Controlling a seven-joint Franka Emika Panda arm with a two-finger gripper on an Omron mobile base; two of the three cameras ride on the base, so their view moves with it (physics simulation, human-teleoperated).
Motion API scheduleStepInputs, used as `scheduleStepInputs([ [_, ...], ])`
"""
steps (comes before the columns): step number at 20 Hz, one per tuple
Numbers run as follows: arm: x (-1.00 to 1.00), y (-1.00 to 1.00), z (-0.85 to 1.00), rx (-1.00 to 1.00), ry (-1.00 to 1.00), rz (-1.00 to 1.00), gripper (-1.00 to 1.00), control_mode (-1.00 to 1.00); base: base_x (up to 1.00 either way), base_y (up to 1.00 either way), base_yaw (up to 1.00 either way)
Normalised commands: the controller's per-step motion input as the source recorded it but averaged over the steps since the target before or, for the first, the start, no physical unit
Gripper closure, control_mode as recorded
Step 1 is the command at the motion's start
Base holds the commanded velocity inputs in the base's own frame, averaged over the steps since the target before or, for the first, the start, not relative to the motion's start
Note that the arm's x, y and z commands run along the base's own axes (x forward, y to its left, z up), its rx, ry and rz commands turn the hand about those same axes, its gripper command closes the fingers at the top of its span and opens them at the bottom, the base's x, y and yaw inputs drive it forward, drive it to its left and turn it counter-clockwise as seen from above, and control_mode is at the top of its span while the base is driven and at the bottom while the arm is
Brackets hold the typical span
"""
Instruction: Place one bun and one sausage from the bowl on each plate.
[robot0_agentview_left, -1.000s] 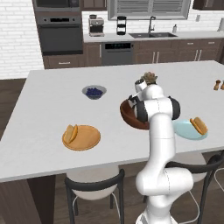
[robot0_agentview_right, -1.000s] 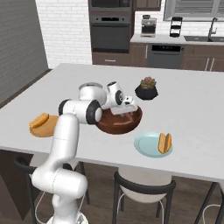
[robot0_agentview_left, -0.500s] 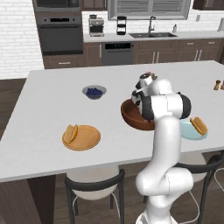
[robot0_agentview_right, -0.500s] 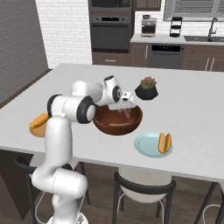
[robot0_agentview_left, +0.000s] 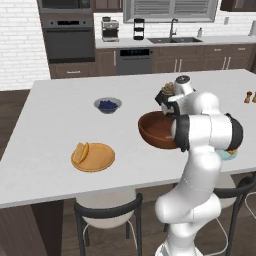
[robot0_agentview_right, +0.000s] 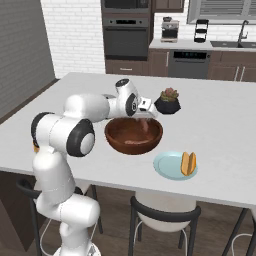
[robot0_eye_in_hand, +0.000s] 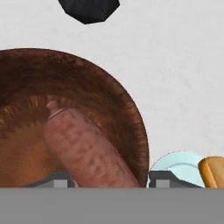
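Rising out of large dark reddish-brown wooden bowl (robot0_agentview_right: 133, 136) mid-bench; hand (robot0_agentview_right: 146, 114) lifting pinkish-brown sausage (robot0_eye_in_hand: 85, 151) between fingertips. Grasp state: sausage held. Step: sausage pickup. Next: lift clear of rim, carry to pale teal plate (robot0_agentview_right: 170, 165) beside bun (robot0_agentview_right: 188, 163).

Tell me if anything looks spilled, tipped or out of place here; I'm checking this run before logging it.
Nothing stands out. The wooden bowl sits upright with a sausage inside, and each plate, tan and teal, lies flat holding a bun. No spills on the counter.
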Motion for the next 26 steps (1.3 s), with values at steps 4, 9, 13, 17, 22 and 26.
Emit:
scheduleStepInputs([
  [4,-0.99,-0.72,0.20,0.10,0.01,-0.15,1.00,-1.00,0.00,0.00,0.00],
  [9,-0.88,-0.83,-0.05,0.07,0.04,-0.13,1.00,-1.00,0.00,0.00,0.00],
  [13,-0.30,-0.71,-0.12,0.04,0.06,-0.06,1.00,-1.00,0.00,0.00,0.00],
  [17,0.00,-0.26,-0.42,0.02,0.11,-0.01,1.00,-1.00,0.00,0.00,0.00],
  [22,-0.06,0.00,-0.68,0.01,0.10,0.00,1.00,-1.00,0.00,0.00,0.00],
  [26,-0.12,-0.01,-0.41,0.02,0.03,0.00,1.00,-1.00,0.00,0.00,0.00],
])
